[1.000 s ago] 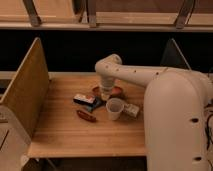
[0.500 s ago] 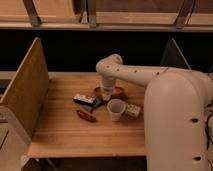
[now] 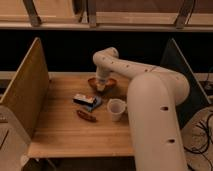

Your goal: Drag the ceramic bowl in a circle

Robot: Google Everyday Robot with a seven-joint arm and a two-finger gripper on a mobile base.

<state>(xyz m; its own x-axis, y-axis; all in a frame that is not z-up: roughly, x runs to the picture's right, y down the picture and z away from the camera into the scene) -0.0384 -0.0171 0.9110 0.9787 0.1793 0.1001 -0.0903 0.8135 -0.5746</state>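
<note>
The ceramic bowl (image 3: pixel 111 82) is toward the back middle of the wooden desk (image 3: pixel 65 136), reddish-brown. The gripper (image 3: pixel 101 85) reaches down into it from above, with its jaws at the bowl; whether they pinch the rim or only press on the inside cannot be told. The bulky white arm (image 3: pixel 150 100) bends in from the right and covers much of that side of the desk. In front of the bowl lies a dark box (image 3: pixel 84 99) on something blue, and nearer still a small dark red elongated object (image 3: pixel 86 116). A pale cup (image 3: pixel 116 109) stands upright to the right of these, just beside the arm. An upright wooden panel (image 3: pixel 22 95) borders the desk on the left.
</note>
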